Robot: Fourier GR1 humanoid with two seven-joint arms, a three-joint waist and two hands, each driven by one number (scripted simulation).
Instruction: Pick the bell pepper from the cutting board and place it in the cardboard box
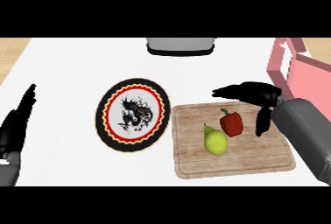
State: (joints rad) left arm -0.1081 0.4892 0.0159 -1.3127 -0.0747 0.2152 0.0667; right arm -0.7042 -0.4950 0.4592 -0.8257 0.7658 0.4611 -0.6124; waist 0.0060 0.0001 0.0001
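- Right hand (253, 95) hovers over the board's (255, 162) far right corner, fingers spread and empty, thumb hanging down.
- Pepper (231, 124) stands on the board just left of that thumb, not touching it.
- Pear (215, 140) touches the pepper's near-left side.
- Box (304, 72) lies right of the hand.
- Left hand (18, 120) rests at the left edge, fingers straight.

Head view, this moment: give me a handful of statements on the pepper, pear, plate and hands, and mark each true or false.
1. The red bell pepper lies on the wooden cutting board. True.
2. The right hand is curled round the pepper. False: it hovers beside it with fingers apart, holding nothing.
3. A yellow-green pear lies on the board next to the pepper. True.
4. The patterned plate sits to the right of the board. False: it sits to the left.
5. The left hand carries the pear. False: it rests open at the left edge.
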